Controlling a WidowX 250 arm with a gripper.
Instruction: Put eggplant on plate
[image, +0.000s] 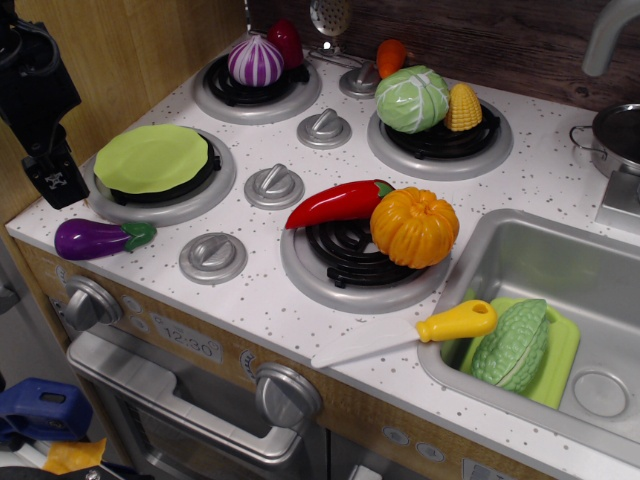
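The purple eggplant (90, 239) with a green stem cap lies on its side on the speckled counter at the front left, stem pointing right. The lime-green plate (150, 158) rests on the left front burner, just behind the eggplant. My black gripper (58, 183) hangs at the far left edge, above and slightly behind the eggplant and left of the plate. It holds nothing. Only one finger shows clearly, so I cannot tell how the jaws stand.
A striped onion (256, 61) sits on the back left burner. A red pepper (335, 203) and an orange pumpkin (414, 227) sit on the front middle burner. A cabbage (411, 98) and corn (463, 107) are behind. The sink (500, 235) holds a cutting board (565, 350).
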